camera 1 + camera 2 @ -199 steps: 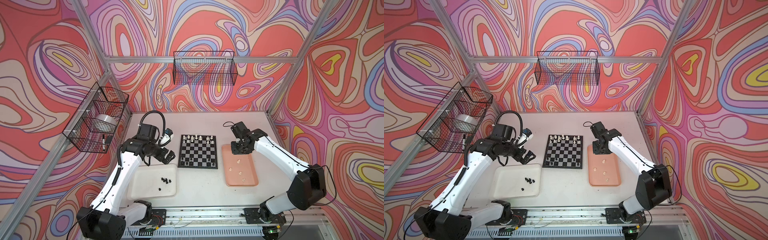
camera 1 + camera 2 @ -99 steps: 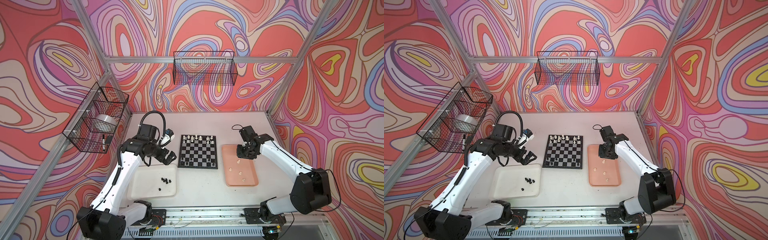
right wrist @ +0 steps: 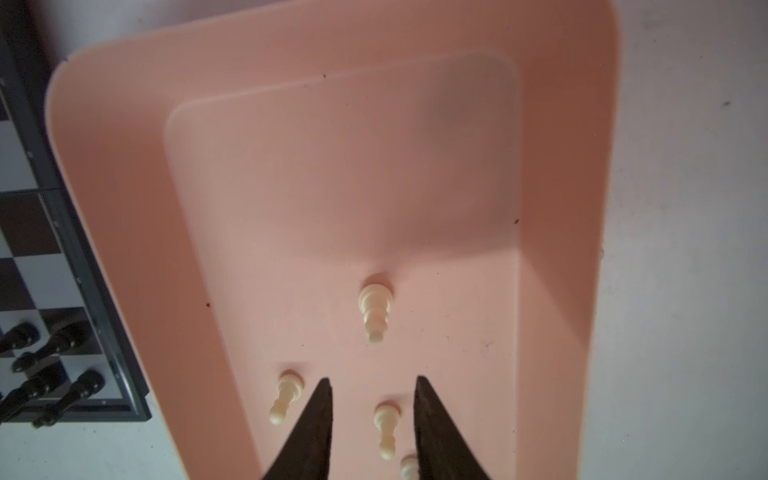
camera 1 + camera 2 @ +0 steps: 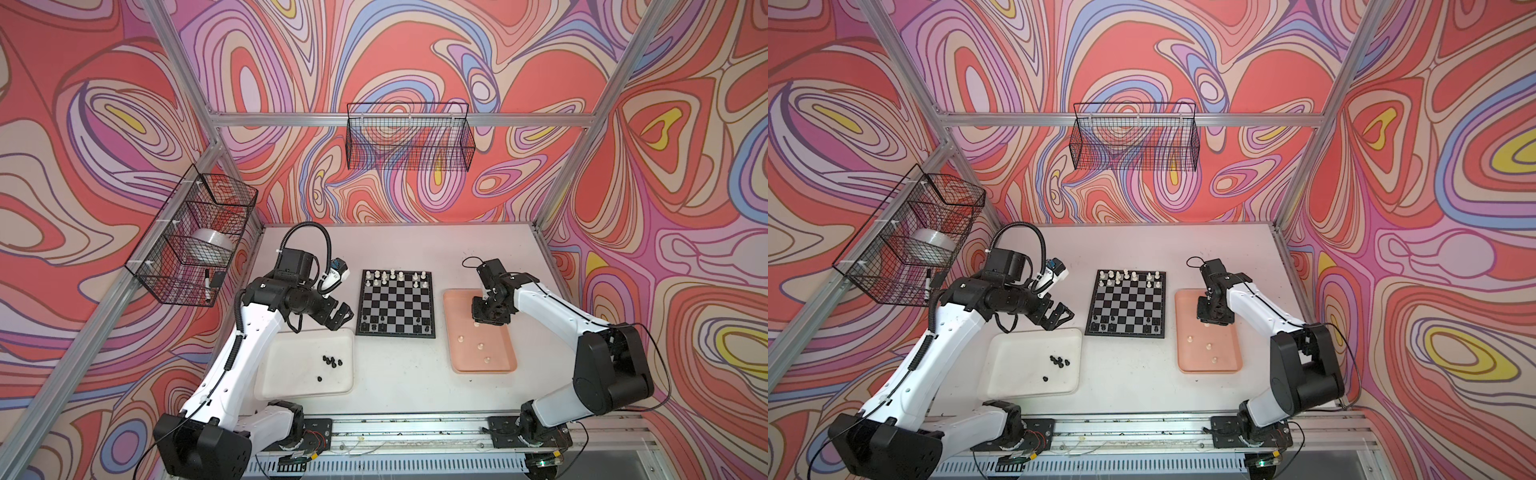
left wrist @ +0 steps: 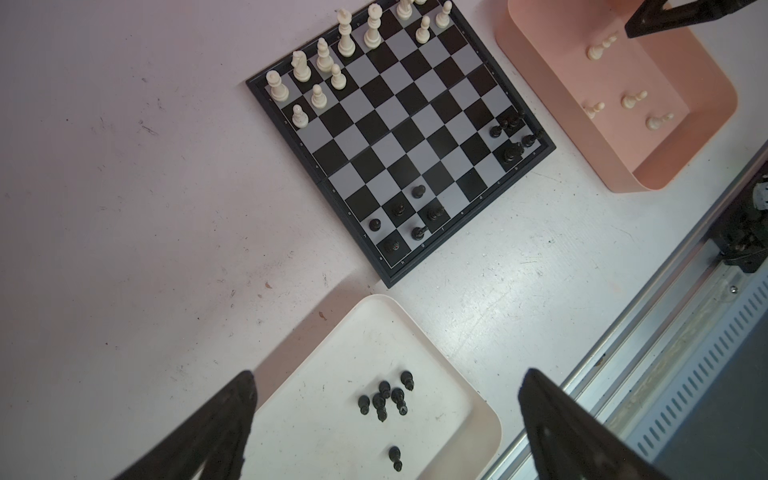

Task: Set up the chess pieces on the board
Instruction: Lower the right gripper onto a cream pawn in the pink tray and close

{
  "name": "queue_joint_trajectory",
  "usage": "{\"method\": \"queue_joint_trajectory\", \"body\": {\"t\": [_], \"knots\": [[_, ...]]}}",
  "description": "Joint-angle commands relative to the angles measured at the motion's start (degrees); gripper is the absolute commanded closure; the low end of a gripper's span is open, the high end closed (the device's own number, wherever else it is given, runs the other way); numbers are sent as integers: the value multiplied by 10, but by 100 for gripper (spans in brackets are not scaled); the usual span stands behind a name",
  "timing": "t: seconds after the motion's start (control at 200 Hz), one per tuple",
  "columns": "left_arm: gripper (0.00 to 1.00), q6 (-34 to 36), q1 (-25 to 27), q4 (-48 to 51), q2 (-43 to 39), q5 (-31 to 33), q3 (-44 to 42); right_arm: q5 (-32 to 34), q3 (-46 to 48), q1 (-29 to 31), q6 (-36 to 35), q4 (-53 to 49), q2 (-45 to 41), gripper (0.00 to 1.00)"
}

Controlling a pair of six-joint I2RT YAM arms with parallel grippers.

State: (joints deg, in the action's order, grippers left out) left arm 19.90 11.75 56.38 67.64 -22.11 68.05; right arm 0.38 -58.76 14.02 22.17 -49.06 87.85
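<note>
The board point(image 4: 397, 303) point(image 4: 1126, 304) lies mid-table. Cream chess pieces point(image 4: 392, 275) stand on its far rows and black ones point(image 4: 376, 326) on its near rows. Several black pieces point(image 4: 331, 361) point(image 5: 384, 397) lie in the white tray point(image 4: 291, 382). Several cream pieces point(image 4: 481, 345) stand in the pink tray point(image 4: 505, 361). My left gripper point(image 4: 338, 318) point(image 5: 386, 374) hangs wide open and empty above the white tray's far edge. My right gripper point(image 4: 484, 323) point(image 3: 372, 379) hovers over the pink tray, its jaws narrowed but apart. A cream pawn point(image 3: 386, 428) shows between the fingers, untouched.
A wire basket point(image 4: 195, 245) holding a tape roll hangs on the left wall, and another wire basket point(image 4: 409, 141) hangs on the back wall. The arms' metal rail point(image 4: 415, 428) runs along the table's front edge. Bare tabletop point(image 4: 399, 374) lies between the two trays.
My right gripper has come down over the pink tray's far end, and its jaws have narrowed. The left arm has not moved.
</note>
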Motion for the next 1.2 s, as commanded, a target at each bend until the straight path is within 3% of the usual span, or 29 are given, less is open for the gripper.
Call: {"method": "queue_joint_trajectory", "body": {"t": [0.0, 1.197], "knots": [[1, 5, 4, 16, 1, -8, 1, -6, 10, -6, -5, 26, 15, 68], [1, 2, 4, 12, 0, -3, -1, -19, 21, -16, -17, 78, 76, 79]]}}
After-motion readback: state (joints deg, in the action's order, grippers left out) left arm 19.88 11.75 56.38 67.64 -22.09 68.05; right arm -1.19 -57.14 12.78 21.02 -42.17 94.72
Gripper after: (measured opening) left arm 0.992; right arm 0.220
